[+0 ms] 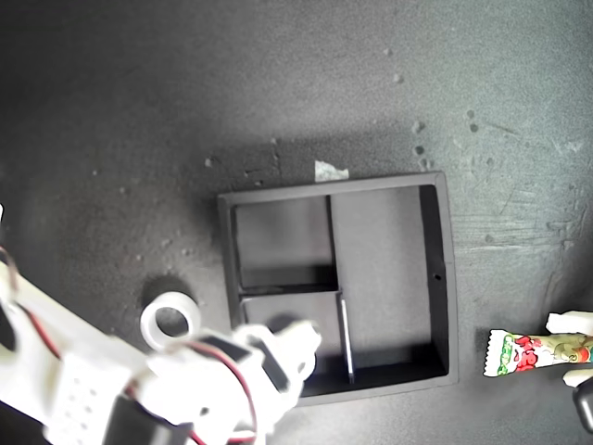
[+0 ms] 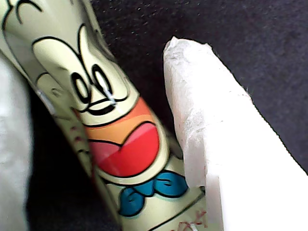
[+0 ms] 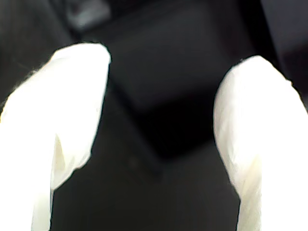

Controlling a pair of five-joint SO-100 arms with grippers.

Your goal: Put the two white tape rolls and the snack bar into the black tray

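So far the black tray holds nothing; one white tape roll lies outside; our first gripper brackets the snack bar, grip uncertain; our second gripper gapes empty.

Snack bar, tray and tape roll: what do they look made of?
Snack bar: glossy printed film, likely plastic; highlights on its cartoon print. Tray: matte black, probably plastic or foam; thin walls, no shine. Tape roll: translucent whitish ring, material unclear.

A dark grey, matte worktop fills the exterior view, speckled with pale crumbs and scuff marks, with a small white scrap lying on it under bright overhead light.
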